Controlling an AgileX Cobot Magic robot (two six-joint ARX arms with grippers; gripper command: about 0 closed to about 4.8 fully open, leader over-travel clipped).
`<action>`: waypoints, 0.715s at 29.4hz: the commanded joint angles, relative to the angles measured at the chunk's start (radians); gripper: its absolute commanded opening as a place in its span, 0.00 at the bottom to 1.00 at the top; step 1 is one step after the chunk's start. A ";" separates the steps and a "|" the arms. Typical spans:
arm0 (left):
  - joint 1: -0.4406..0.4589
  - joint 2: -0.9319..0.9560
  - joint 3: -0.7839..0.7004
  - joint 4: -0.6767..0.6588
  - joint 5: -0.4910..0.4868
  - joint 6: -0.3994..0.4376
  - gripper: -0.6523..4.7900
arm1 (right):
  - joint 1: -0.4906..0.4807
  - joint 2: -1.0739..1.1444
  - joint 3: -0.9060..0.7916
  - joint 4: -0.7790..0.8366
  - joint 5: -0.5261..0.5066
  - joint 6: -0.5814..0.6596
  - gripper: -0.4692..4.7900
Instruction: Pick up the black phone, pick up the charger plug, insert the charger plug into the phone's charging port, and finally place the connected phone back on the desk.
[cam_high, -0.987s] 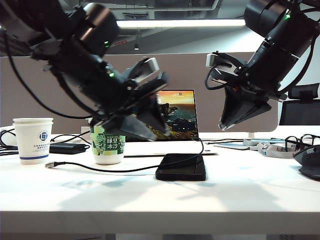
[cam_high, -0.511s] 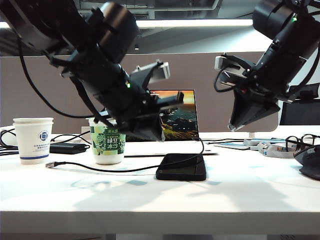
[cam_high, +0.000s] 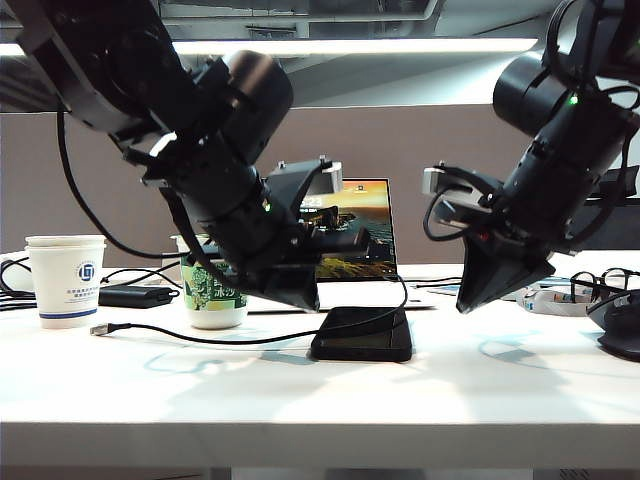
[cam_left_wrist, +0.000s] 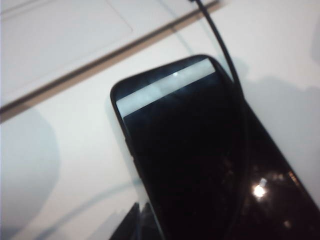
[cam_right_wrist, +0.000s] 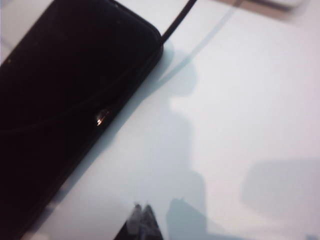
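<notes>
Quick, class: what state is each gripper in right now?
Left gripper: closed, holding nothing, just above the left end of the black phone.
Right gripper: closed, empty, above the desk right of the phone.

Black phone (cam_high: 362, 334) flat on desk (cam_high: 320, 385)

A long ceiling strip light (cam_high: 350, 46) lit the scene brightly from above and behind, leaving both arms as dark silhouettes in the exterior view. Soft grey shadows lay on the white table (cam_high: 300, 390) beneath them. Both wrist views were soft and out of focus. The black phone (cam_left_wrist: 200, 160) reflected a pale band of light and small glints, and the table looked washed out.
</notes>
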 joint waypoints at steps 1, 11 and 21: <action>-0.002 0.019 0.007 0.004 -0.006 0.002 0.11 | 0.000 0.008 0.005 0.039 -0.016 -0.003 0.09; -0.002 0.055 0.060 -0.060 0.122 -0.001 0.11 | 0.000 0.012 0.006 0.045 -0.027 -0.003 0.09; -0.002 0.062 0.117 -0.100 0.274 -0.001 0.11 | 0.000 0.011 0.008 -0.009 -0.025 -0.002 0.09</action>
